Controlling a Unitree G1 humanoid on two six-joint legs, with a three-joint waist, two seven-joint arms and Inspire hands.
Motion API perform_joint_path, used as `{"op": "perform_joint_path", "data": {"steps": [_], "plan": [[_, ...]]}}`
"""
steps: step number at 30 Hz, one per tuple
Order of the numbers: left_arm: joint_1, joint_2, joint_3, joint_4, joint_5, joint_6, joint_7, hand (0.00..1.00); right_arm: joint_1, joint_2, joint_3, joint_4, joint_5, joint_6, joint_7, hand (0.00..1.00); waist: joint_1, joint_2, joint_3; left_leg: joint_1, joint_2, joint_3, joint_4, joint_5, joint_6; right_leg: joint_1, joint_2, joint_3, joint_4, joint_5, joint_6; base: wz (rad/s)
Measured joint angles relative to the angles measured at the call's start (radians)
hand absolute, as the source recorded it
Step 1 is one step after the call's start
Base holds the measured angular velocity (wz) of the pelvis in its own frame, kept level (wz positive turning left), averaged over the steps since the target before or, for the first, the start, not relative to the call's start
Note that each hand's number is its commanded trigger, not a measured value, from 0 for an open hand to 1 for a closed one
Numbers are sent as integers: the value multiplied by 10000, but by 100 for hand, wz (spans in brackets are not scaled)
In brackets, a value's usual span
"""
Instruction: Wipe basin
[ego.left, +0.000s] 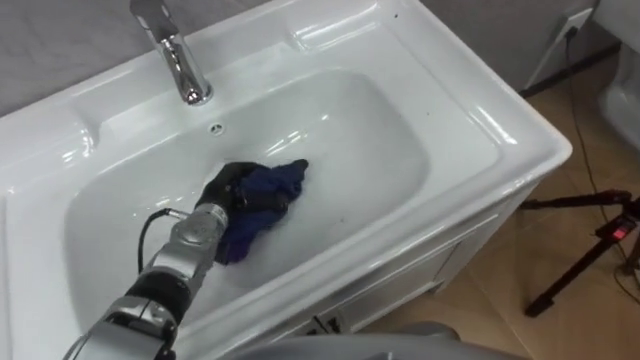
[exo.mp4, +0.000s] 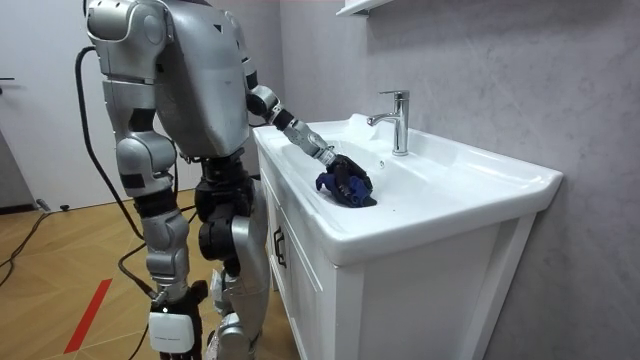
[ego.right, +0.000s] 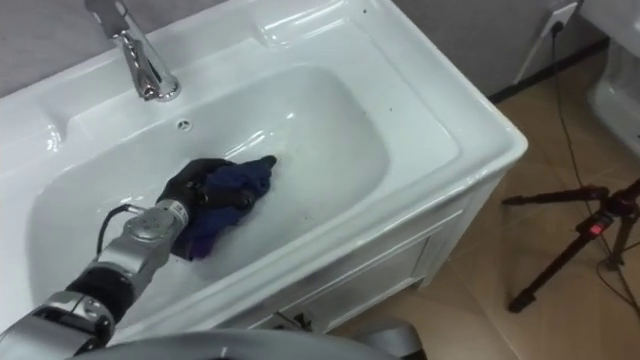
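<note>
A white basin (ego.left: 480, 120) is set in a vanity top against the wall. A crumpled dark blue cloth (ego.left: 268, 188) lies on the bowl's floor, left of its middle. My left hand (ego.left: 226, 190) reaches in from the lower left, its dark fingers curled into the cloth and pressing it against the bowl. In the room view I stand at the cabinet's front corner with that arm stretched over the rim to the cloth (exo.mp4: 350, 192). My right hand (exo.mp4: 170, 322) hangs low at my side on the room view's left.
A chrome faucet (ego.left: 176, 58) stands at the back rim, with an overflow hole (ego.left: 214, 128) below it. A black tripod (ego.left: 585, 250) stands on the wooden floor to the right. A cable drops from a wall socket (ego.left: 578, 22).
</note>
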Motion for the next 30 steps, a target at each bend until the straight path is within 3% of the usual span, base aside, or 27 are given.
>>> {"op": "perform_joint_path", "data": {"steps": [10,14,20,25,30], "plan": [[-239,111,-496,-25,-2298,65,-1,100,-45,67,666,-114,63,189,138,0,-282,60,14,-136,-49,76,2,0,1,-65,-80,-132,-18,18,41,4],[-440,95,-1100,-31,-2459,63,-4,100,-66,30,732,-137,66,200,231,0,-360,199,11,-153,-78,77,1,-9,16,-66,-100,-112,-28,45,84,0],[-667,-342,-1563,-305,-2461,129,-70,100,-46,-32,998,-123,375,214,347,0,-570,387,38,-226,-86,162,6,-16,28,-232,-90,37,-14,45,97,-6],[-700,-321,-1836,-720,-2407,404,-261,100,15,-102,1034,-127,625,264,432,0,-601,415,51,-223,-74,225,7,-15,29,-244,-51,202,7,46,96,-7],[-647,-245,-1775,-732,-2086,402,-340,100,-4,-131,1029,-163,736,361,380,0,-479,366,50,-216,-63,288,6,-16,29,-257,-32,222,21,45,96,-4]]}}
